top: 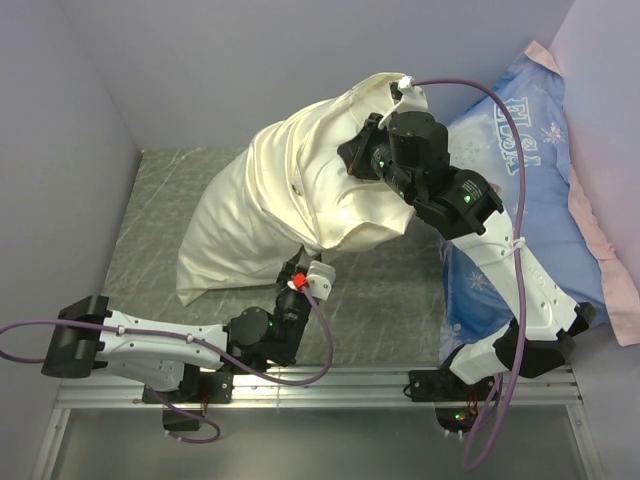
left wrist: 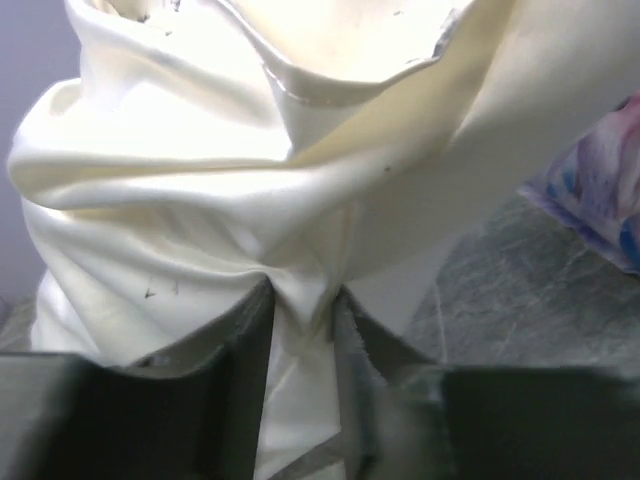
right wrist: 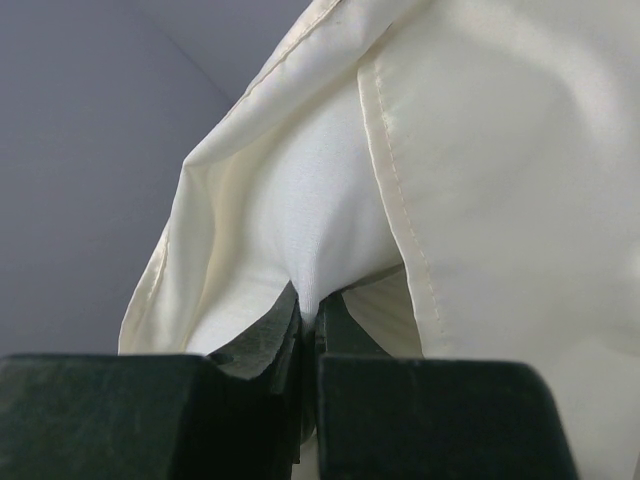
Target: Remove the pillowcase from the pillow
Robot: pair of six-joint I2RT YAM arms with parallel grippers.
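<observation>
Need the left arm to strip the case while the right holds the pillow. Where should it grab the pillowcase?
The loose gathered fold low on the pillowcase, from the near side: cloth there hangs slack off the pillow, which the right gripper pinches at the hemmed opening.

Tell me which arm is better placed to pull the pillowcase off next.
Left, probably. The left gripper has a pillowcase fold between its fingers, low down, free to pull it downward. The right gripper is shut on the white pillow, anchoring it.
</observation>
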